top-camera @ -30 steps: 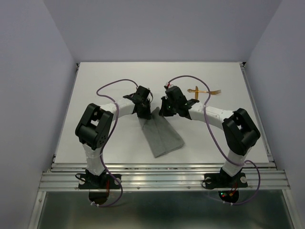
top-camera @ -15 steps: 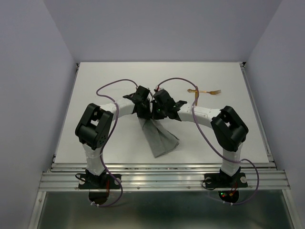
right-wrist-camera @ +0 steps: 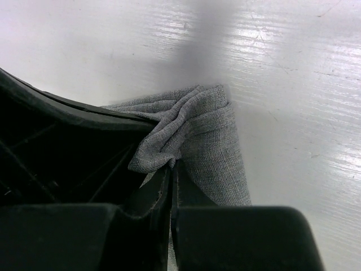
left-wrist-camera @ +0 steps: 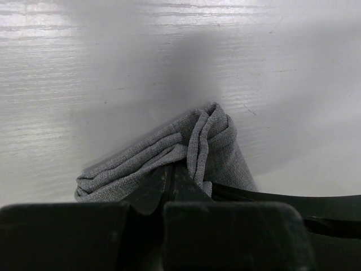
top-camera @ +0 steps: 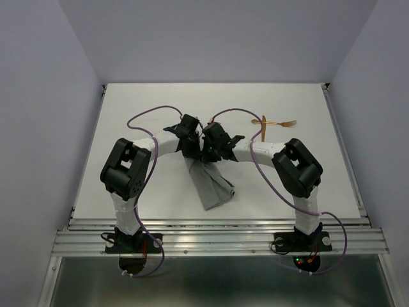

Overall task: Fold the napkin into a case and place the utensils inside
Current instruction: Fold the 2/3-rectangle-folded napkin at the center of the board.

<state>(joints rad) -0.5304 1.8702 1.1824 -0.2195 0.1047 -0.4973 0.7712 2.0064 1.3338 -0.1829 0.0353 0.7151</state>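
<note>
The napkin (top-camera: 211,184) lies near the middle of the white surface (top-camera: 128,115), a grey cloth gathered into a narrow wedge that runs from its pinched top toward five o'clock. It looks light, thin and limp, so I'd expect it to sag and slip open wherever nothing holds it; the doubled edges and corners seem the sensible places to take it. The left gripper (left-wrist-camera: 171,176) is clamped on a bunched corner, and the right gripper (right-wrist-camera: 171,172) is pinched on gathered folds just beside it. How many layers each has caught is hard to tell. The utensils (top-camera: 275,122), thin, golden and probably slick, lie crossed at one o'clock, well apart from the cloth.
</note>
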